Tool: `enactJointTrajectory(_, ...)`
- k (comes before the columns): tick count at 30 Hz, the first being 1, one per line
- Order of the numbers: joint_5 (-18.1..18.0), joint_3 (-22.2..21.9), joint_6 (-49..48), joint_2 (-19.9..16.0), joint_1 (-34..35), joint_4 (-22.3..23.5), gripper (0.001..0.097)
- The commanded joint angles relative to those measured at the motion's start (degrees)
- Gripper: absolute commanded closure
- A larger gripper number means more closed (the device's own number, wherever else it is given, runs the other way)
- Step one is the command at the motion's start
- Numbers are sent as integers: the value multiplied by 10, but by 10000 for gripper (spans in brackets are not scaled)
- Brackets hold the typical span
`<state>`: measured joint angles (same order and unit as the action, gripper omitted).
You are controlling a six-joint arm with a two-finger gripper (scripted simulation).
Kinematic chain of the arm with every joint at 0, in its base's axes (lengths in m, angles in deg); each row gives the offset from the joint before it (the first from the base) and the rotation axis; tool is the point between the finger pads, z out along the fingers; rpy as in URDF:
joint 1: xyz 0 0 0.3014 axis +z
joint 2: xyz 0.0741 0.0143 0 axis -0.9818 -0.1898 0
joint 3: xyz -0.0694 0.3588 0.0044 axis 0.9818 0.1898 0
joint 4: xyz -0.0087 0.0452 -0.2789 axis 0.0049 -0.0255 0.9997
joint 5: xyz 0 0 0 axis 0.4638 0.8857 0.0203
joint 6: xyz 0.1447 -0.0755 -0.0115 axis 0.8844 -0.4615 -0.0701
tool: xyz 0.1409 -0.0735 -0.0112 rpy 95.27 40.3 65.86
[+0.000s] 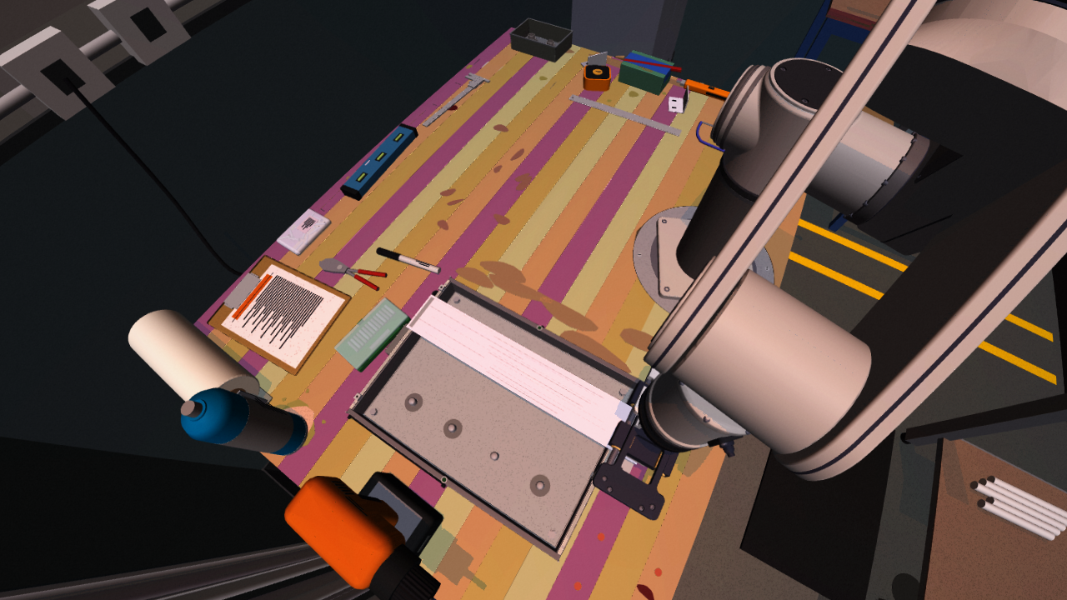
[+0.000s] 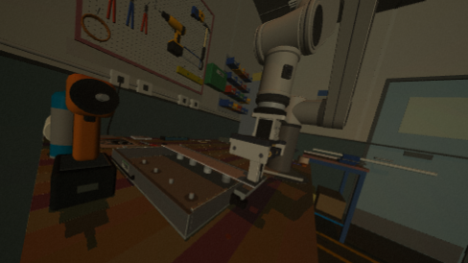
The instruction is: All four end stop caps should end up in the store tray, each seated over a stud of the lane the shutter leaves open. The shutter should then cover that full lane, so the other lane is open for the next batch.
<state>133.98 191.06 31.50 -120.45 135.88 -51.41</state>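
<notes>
The white shutter (image 1: pixel 522 366) lies across the store tray's (image 1: pixel 485 407) far lane, with a small tab (image 1: pixel 624 410) at its right end, where my gripper stands. The near lane is uncovered: three of its studs carry round end stop caps (image 1: pixel 412 402) (image 1: pixel 452 428) (image 1: pixel 540 485), and one stud (image 1: pixel 494 455) between them stands bare. From the second side camera I see a further row of caps or studs (image 2: pixel 207 170) under the shutter's edge, too dim to tell apart. My gripper (image 1: pixel 625 448) (image 2: pixel 252 178) hangs at the tray's right end and grips the shutter's tab.
The tray's right wall (image 1: pixel 589 492) and the table's top lie just below the gripper. An orange tool (image 1: pixel 351 530), a blue-capped can (image 1: pixel 239 422) and a cream roll (image 1: pixel 175 354) stand left of the tray. A clipboard (image 1: pixel 280 310), pliers, marker and green block (image 1: pixel 371 335) lie beyond.
</notes>
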Motion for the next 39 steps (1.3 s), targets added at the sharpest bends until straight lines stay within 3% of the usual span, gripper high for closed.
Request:
enactJointTrajectory(1, 0, -1, 0, 0, 0, 0, 758)
enactJointTrajectory(12, 0, -1, 0, 0, 0, 0, 543)
enactJointTrajectory(39, -1, 0, 0, 0, 0, 0, 543)
